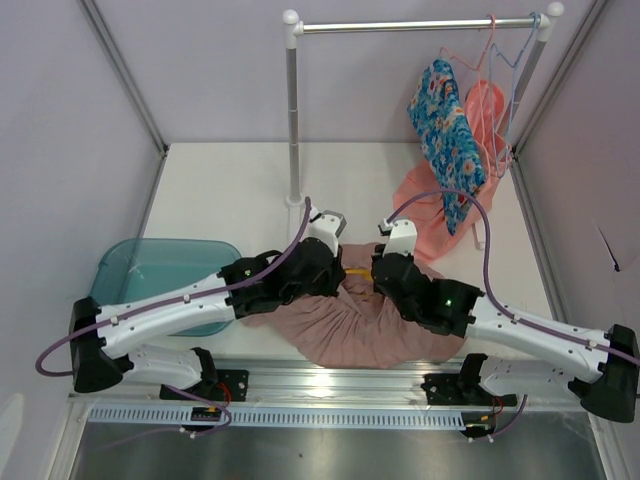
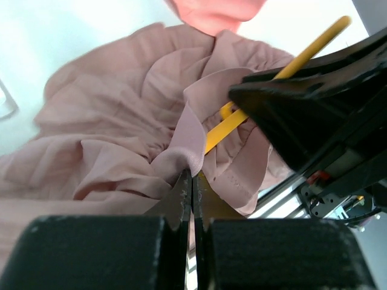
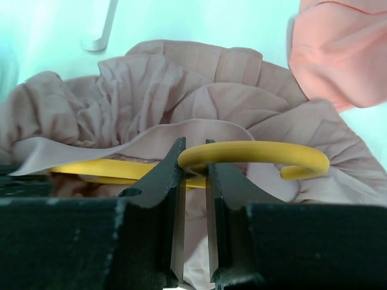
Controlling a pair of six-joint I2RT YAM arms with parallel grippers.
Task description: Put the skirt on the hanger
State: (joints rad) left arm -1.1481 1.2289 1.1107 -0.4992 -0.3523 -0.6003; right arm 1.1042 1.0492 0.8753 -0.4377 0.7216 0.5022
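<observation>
Left pincer (image 2: 192,181) is pressed together on the skirt (image 2: 109,115) edge; right pincer (image 3: 193,158) is clamped on the hanger (image 3: 260,151), whose bar is pointed leftward under that edge.

Even, diffuse light is filling the overhead view, and the white surface (image 1: 230,180) is glowing bright, with only soft shadows pooling beneath the arms. In both wrist views that surface is washing out to a cyan-tinted white along the top. The left hand (image 2: 192,181) and right hand (image 3: 193,148) are looming dark and slightly blurred at the bottom, while the skirt (image 2: 109,121) and yellow hanger (image 3: 254,152) are showing sharp.
</observation>
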